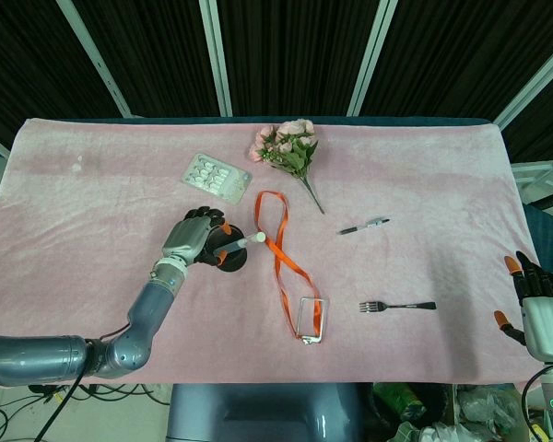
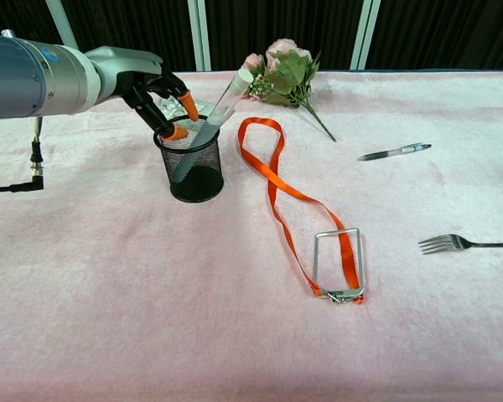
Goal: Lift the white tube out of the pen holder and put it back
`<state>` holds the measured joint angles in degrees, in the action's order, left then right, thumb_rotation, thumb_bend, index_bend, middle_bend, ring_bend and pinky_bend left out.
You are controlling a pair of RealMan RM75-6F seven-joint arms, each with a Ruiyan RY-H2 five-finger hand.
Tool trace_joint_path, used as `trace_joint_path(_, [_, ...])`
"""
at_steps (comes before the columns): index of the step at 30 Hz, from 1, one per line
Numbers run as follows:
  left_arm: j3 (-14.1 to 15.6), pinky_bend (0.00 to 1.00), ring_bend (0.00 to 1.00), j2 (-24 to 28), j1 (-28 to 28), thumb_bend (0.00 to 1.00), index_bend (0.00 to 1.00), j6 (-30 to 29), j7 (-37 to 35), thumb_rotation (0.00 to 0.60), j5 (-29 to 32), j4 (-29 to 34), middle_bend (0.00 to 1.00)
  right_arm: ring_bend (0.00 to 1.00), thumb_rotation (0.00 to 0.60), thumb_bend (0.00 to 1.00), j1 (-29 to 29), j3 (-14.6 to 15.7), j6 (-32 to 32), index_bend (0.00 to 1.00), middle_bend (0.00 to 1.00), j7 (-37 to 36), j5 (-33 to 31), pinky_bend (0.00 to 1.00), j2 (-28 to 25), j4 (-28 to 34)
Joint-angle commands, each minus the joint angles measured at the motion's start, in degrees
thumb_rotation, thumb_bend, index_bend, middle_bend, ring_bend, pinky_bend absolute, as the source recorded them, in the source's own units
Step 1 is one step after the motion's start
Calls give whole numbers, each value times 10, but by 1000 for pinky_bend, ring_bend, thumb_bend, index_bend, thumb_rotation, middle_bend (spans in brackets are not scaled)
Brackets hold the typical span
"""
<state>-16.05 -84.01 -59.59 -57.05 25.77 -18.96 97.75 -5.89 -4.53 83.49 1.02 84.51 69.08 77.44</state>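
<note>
A black mesh pen holder [image 1: 229, 261] [image 2: 194, 174] stands on the pink cloth left of centre. The white tube [image 1: 243, 243] [image 2: 224, 99] sits in it, leaning to the right over the rim with its capped end up. My left hand [image 1: 194, 238] [image 2: 155, 88] hovers at the holder's left rim. Its orange fingertips [image 2: 189, 106] are spread and sit just beside the tube with a small gap. My right hand [image 1: 533, 308] stays at the table's far right edge with its fingers apart, holding nothing.
An orange lanyard [image 1: 281, 253] [image 2: 293, 197] with a metal badge frame lies just right of the holder. A pen [image 1: 364, 226] [image 2: 394, 152], a fork [image 1: 396, 306] [image 2: 465, 244], a flower bunch [image 1: 286, 147] [image 2: 281, 75] and a pill blister pack [image 1: 217, 175] also lie on the cloth.
</note>
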Motion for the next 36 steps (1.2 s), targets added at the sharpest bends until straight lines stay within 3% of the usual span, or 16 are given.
trace_joint_path(1, [-4, 0, 0, 10, 5, 357, 347, -2, -7, 600, -8, 12, 131, 123, 600, 155, 0, -1, 1, 0, 40, 0, 0, 181, 0, 0])
trace_joint_path(7, [3, 0, 0, 68, 43, 356, 312, -55, -21, 600, -117, 80, 130, 123, 600, 154, 1, -1, 2, 0, 40, 1, -1, 181, -1, -1])
trace_joint_path(10, [33, 0, 0, 106, 80, 356, 282, -121, -8, 600, -205, 117, 119, 123, 600, 155, 0, -1, -2, 0, 40, 4, -3, 181, 0, -3])
trace_joint_path(11, [56, 0, 0, 126, 107, 356, 269, -164, 2, 600, -244, 138, 101, 123, 600, 155, -1, 0, -6, 0, 40, 6, -5, 181, -1, -4])
trace_joint_path(14, [91, 0, 0, 150, 165, 356, 229, -242, 6, 600, -281, 172, 36, 119, 600, 155, -3, 4, -19, 0, 38, 10, -7, 181, -8, -3])
trace_joint_path(15, [138, 0, 0, 180, 225, 355, 221, -299, 2, 600, -290, 183, 27, 118, 600, 155, -2, 1, -17, 0, 37, 14, -11, 181, -10, -7])
trace_joint_path(16, [162, 0, 0, 190, 255, 354, 216, -320, -19, 600, -324, 185, 21, 117, 600, 155, -1, 0, -15, 0, 36, 14, -12, 181, -10, -9])
trace_joint_path(19, [200, 0, 0, 201, 306, 349, 190, -341, -72, 600, -384, 161, 10, 114, 600, 155, -1, -2, -14, 0, 35, 17, -15, 181, -10, -12])
trace_joint_path(21, [224, 0, 0, 203, 355, 348, 178, -355, -149, 600, -431, 126, 10, 113, 600, 155, 0, -3, -15, 0, 35, 22, -18, 181, -8, -15])
trace_joint_path(28, [243, 0, 0, 199, 429, 347, 174, -361, -281, 600, -501, 31, 10, 113, 600, 155, 0, 1, -19, 0, 35, 34, -17, 181, -15, -2])
trace_joint_path(36, [233, 0, 0, 209, 459, 349, 174, -340, -285, 600, -511, 21, 10, 113, 600, 155, 3, 7, -15, 0, 35, 39, -9, 181, -32, 27])
